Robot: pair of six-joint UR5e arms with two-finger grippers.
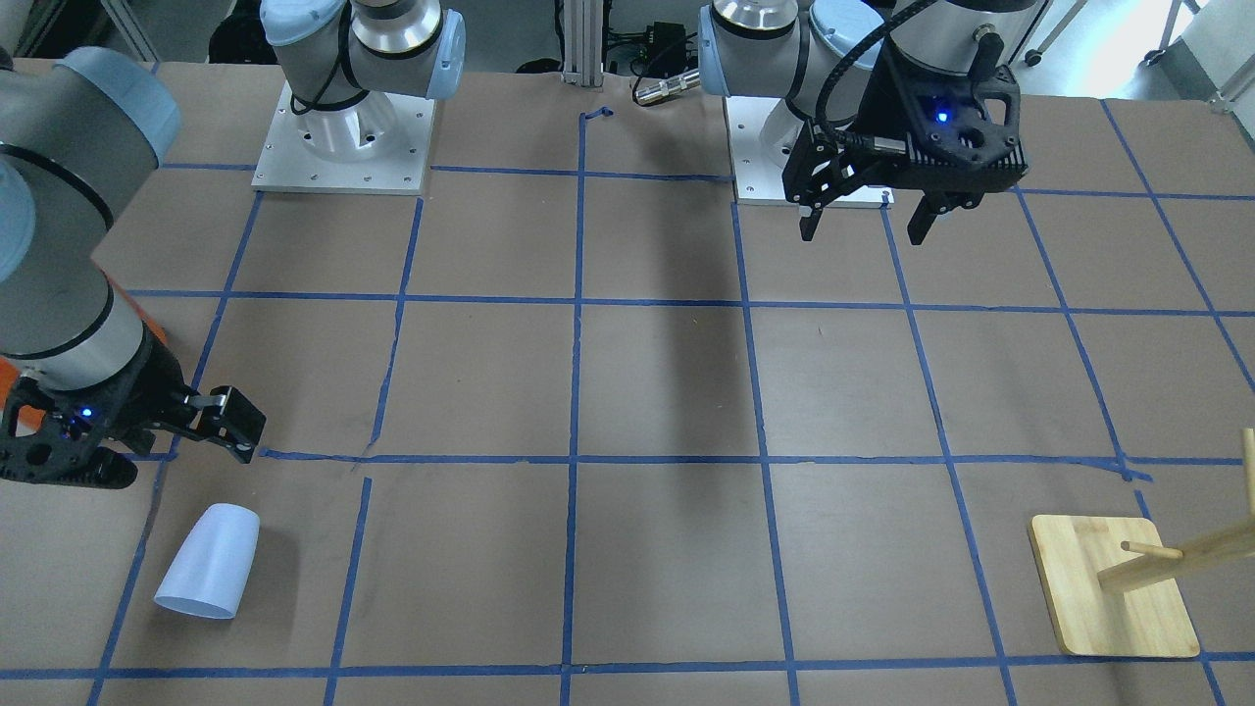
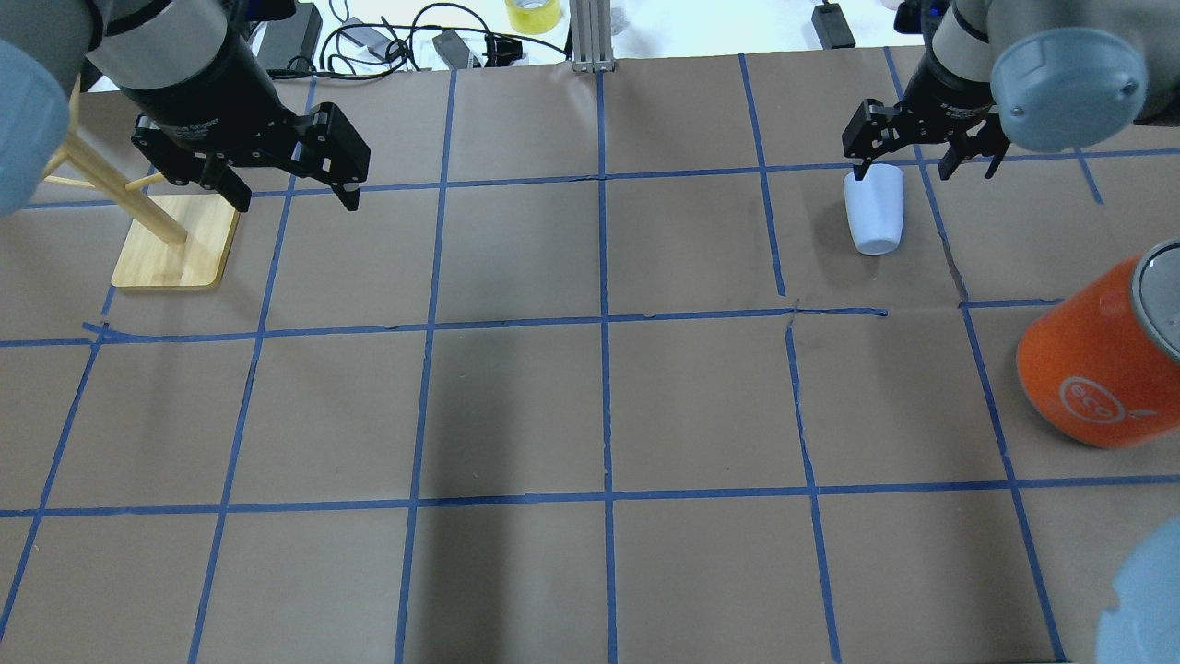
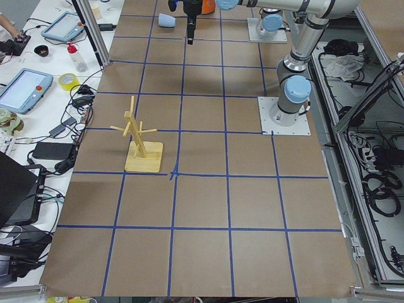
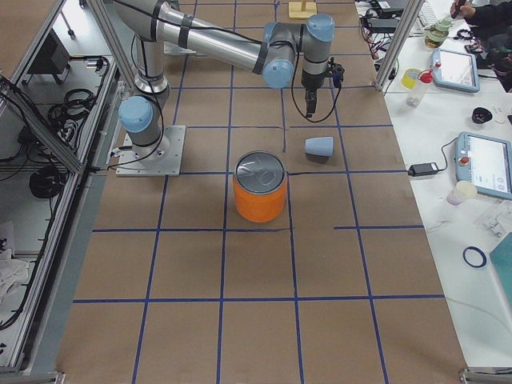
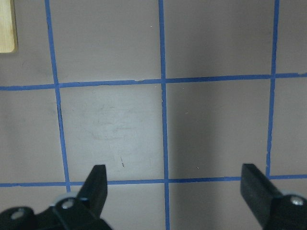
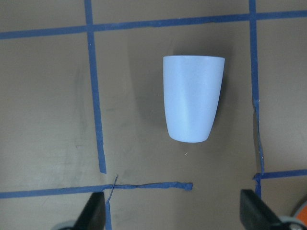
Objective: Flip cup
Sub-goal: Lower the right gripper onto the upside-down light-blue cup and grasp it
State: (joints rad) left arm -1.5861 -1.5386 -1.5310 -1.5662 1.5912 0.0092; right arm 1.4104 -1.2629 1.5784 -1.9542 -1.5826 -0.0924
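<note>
Nearest the overhead camera stands an orange can (image 2: pixel 1097 369) with a silver top, upright on the robot's right side of the worktop (image 2: pixel 516 415). That worktop is covered in brown paper and ruled into squares by blue tape lines (image 2: pixel 604 369), some of them torn or crooked. Both arm bases are bolted to pale plates along one long edge. Along the opposite edge run side benches cluttered with tablets (image 3: pixel 25 88), cables and a yellow tape roll (image 3: pixel 67 81).

A wooden peg rack (image 1: pixel 1113 598) on a flat square base stands at the robot's left end, well apart from everything else. The left end effector (image 1: pixel 865 227) hangs above bare paper, its fingers wide apart and holding nothing.

The cup (image 6: pixel 193 98) lies on its side in a square at the robot's right end, on the operators' side of the worktop, near the can but not touching it. It is a plain, pale blue-white tumbler with no handle, smooth and tapered. Its wider rim points away from the robot and its narrower closed bottom towards it. Nothing lies between it and the right end effector (image 6: pixel 173 213), which hangs above it with fingers spread, clear of the cup. In the wrist view the cup sits ahead of the two fingertips, slightly off-centre.
</note>
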